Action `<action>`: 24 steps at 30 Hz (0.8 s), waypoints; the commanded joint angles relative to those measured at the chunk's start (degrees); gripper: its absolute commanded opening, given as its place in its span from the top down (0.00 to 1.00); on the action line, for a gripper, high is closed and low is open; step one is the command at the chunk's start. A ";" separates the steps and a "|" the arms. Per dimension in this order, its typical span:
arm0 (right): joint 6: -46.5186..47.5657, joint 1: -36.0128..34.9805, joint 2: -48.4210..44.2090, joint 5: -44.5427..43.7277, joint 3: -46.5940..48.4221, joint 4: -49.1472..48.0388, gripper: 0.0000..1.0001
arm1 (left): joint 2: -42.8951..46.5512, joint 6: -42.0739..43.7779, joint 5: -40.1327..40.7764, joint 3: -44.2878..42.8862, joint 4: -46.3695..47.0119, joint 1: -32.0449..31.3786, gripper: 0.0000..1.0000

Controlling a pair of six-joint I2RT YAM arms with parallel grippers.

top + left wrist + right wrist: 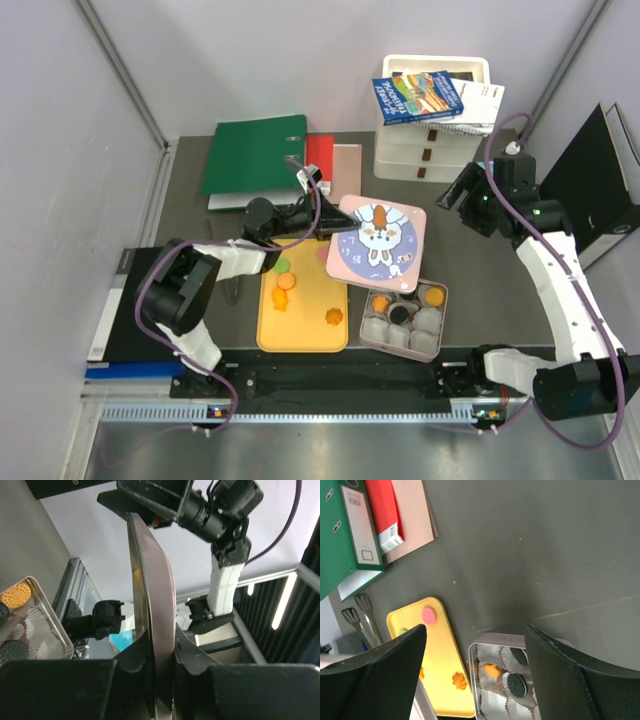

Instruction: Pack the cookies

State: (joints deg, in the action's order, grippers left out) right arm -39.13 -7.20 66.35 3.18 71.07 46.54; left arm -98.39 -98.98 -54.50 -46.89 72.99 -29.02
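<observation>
My left gripper (pixel 323 238) is shut on the edge of the tin lid (pixel 378 243), pink with a rabbit picture, and holds it above the table, over the tray's far right corner. In the left wrist view the lid (pixel 152 605) stands edge-on between my fingers (pixel 137 652). The open tin (pixel 444 318) holds white paper cups, two orange cookies (pixel 434 296) and black cookies (pixel 399 315). The yellow tray (pixel 300 335) carries orange cookies (pixel 286 282), a green one (pixel 283 265) and a pink one (pixel 429 615). My right gripper (pixel 447 197) is open and empty, raised behind the tin (pixel 506 640).
A green binder (pixel 255 152) and a red book (pixel 320 155) lie at the back. A white drawer unit (pixel 432 140) with books on top stands back right. Metal tongs (pixel 362 617) lie left of the tray. A black folder (pixel 600 180) leans at the right wall.
</observation>
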 commanded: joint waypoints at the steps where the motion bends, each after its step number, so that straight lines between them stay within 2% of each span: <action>1: -0.59 0.43 -2.62 -3.71 3.20 1.53 0.22 | 4.96 7.82 -3.07 2.16 6.48 -1.13 1.00; 6: -1.03 0.35 -3.85 -1.69 1.62 0.92 0.22 | 4.88 18.27 -3.68 1.37 -6.86 -4.73 1.00; 9: -0.86 0.35 -4.91 -1.86 0.39 0.92 0.23 | 3.13 19.88 -3.60 0.40 -8.13 -6.58 1.00; 12: -0.59 0.35 -5.44 -1.95 -0.49 1.27 0.23 | -0.13 17.96 -3.33 0.66 -5.50 -7.11 1.00; 19: -0.06 0.43 -6.05 -2.65 -2.33 1.53 0.23 | -9.09 9.86 -2.19 2.86 9.34 -9.39 1.00; 24: -0.15 0.35 -6.23 -2.57 -3.57 1.27 0.23 | -13.67 7.57 -1.14 3.04 13.05 -10.97 1.00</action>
State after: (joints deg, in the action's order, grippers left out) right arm -39.59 -6.98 61.54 1.30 68.01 48.60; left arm -110.37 -88.62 -56.45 -44.16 71.02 -38.61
